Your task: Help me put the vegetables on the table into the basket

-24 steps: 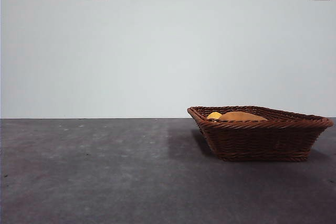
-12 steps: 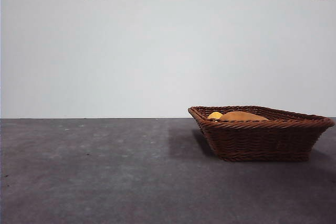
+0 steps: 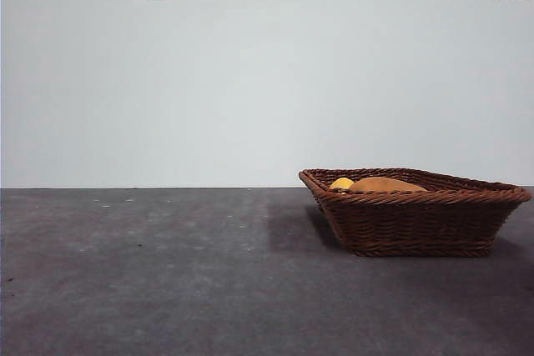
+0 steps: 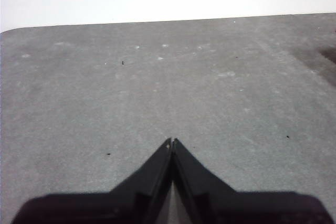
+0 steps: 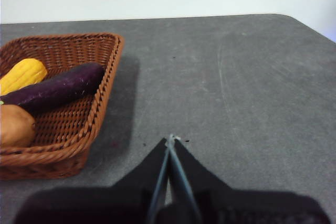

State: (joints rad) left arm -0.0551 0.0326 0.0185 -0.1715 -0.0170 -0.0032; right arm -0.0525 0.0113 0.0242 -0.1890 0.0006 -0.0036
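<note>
Seemingly, nothing was left to be done. From the front, the basket [image 3: 415, 210] was seen standing on the table [image 3: 167, 273] toward its right side, and only the tops of the potato [image 3: 384, 184] and the yellow vegetable [image 3: 340, 183] were shown above the braided rim; the rest of the table was seen without any vegetable. No arm was caught in this view.

From the left wrist, the left gripper [image 4: 172, 142] was seen hanging above bare grey tabletop, its jaws pressed together with nothing between them. No vegetable was seen there, which suits an arm parked clear of the work.

From the right wrist, the right gripper [image 5: 170, 139] was likewise seen with jaws pressed together and empty, held above the table just beside the basket [image 5: 107, 85] and not touching it. Inside the basket all three vegetables were seen lying side by side: the yellow vegetable [image 5: 21, 75], the purple eggplant [image 5: 55, 90] beside it, and the potato [image 5: 16, 125] next to that, each resting on the woven floor. The task was judged finished, both arms drawn back since nothing remained to grasp.
</note>
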